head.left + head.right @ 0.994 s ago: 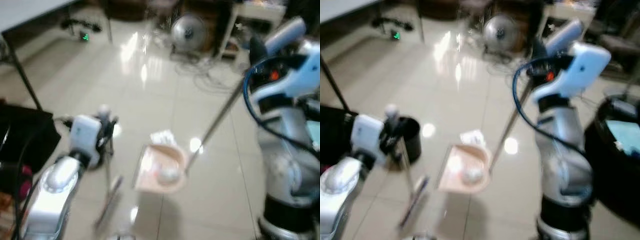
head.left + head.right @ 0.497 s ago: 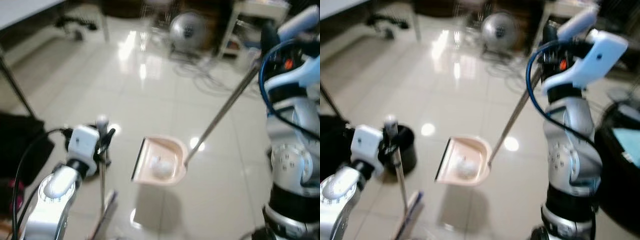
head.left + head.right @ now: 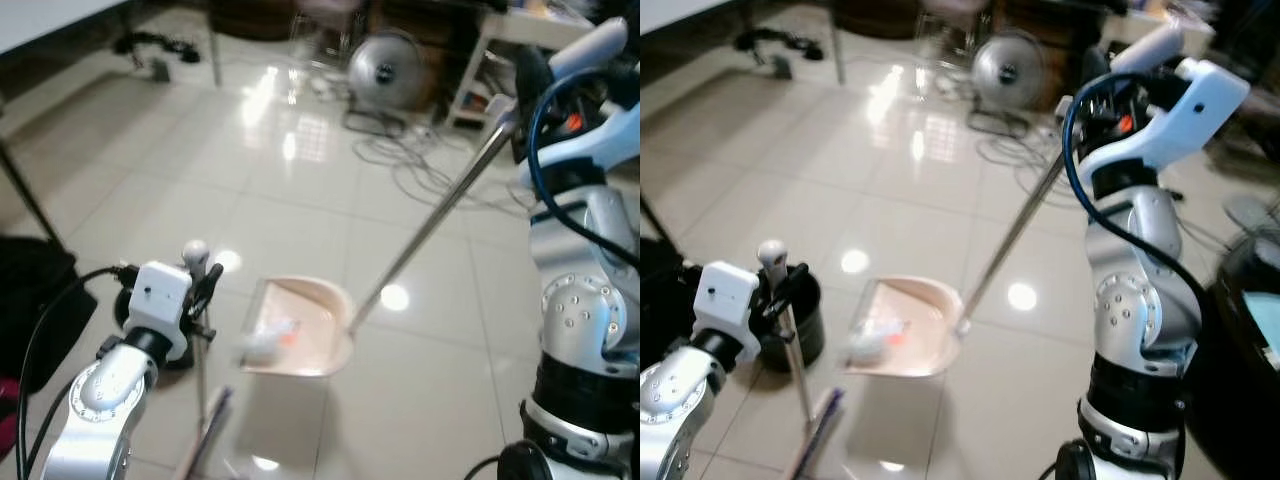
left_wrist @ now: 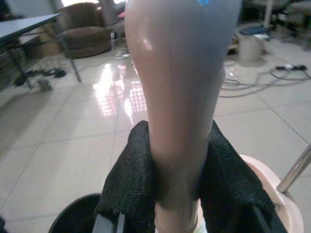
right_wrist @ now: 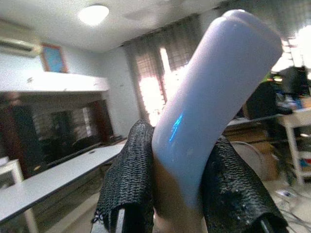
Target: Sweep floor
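A pale pink dustpan (image 3: 305, 325) hangs just above the tiled floor on a long metal pole (image 3: 440, 210). A white crumpled wad (image 3: 260, 345) and an orange scrap lie near its open lip. My right gripper (image 3: 512, 100) is shut on the pole's pale grip (image 5: 204, 111), high at the right. Lower left, my left gripper (image 3: 203, 292) is shut on the upright broom handle (image 4: 180, 97), whose round knob (image 3: 195, 250) sticks up above the fingers (image 4: 131, 179). The broom head (image 3: 205, 440) trails blurred on the floor below. A black bin (image 3: 805, 320) stands just behind the left gripper.
A floor fan (image 3: 388, 68) and loose cables (image 3: 420, 165) lie at the back. A white shelf unit (image 3: 500, 40) stands back right. A black table leg (image 3: 30, 195) and a dark bag (image 3: 35, 300) are on the left, and a large dark tub (image 3: 1250, 330) on the right.
The dustpan shifted left toward the black bin, and the white wad slid to its open lip. The camera has also moved; both grippers keep their hold.
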### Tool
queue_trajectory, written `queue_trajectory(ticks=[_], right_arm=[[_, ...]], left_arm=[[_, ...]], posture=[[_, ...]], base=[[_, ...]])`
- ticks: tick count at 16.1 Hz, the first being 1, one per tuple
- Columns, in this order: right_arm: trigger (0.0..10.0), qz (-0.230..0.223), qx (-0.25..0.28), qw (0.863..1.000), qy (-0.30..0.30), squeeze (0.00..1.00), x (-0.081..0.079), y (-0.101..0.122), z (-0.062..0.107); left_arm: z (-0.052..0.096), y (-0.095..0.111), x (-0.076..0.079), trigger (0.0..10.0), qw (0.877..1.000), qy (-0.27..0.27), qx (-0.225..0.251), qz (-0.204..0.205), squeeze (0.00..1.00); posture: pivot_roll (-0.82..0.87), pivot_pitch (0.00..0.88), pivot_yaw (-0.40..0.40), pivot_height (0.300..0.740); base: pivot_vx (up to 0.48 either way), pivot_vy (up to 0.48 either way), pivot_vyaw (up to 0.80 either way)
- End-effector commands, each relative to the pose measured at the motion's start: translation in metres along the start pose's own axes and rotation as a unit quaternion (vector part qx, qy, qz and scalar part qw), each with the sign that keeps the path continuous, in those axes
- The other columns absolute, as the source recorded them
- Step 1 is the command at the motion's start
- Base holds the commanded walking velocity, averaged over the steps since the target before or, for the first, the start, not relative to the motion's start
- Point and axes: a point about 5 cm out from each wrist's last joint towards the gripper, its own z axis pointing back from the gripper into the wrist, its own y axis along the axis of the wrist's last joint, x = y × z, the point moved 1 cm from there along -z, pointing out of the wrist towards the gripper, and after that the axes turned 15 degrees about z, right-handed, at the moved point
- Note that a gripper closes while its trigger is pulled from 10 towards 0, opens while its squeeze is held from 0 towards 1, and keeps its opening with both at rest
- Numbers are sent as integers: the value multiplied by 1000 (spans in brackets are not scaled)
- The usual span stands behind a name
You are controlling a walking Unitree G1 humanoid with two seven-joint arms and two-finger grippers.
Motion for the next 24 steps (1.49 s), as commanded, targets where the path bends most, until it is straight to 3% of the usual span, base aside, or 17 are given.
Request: queue_trajectory(ticks=[1, 4, 13, 19, 24], right_arm=[[10000, -30, 22, 999, 28, 0, -15, 9, -6], [10000, -50, 23, 998, 24, 0, -14, 8, -8], [10000, -136, 45, 990, 9, 0, -11, 7, -19], [10000, -103, 48, 993, 32, 0, -14, 9, -24], [10000, -104, 52, 993, 33, 0, -11, 9, -24]], left_arm=[[4, 8, -6, 10000, 1000, 14, 14, -19, 0], [7, 7, -6, 10000, 1000, 15, 11, -18, 0], [20, 3, -15, 10000, 999, 43, -3, -21, 0], [21, 1, -18, 10000, 999, 50, -9, -16, 0], [19, -3, -15, 10000, 999, 46, -12, -7, 0]], posture=[[91, 51, -103, 740], [104, 52, -104, 740], [159, 59, -114, 740], [147, 44, -103, 740], [149, 35, -100, 740]], base=[[428, 0, 506], [425, 0, 519], [426, 0, 0], [428, 0, 0], [422, 0, 0]])
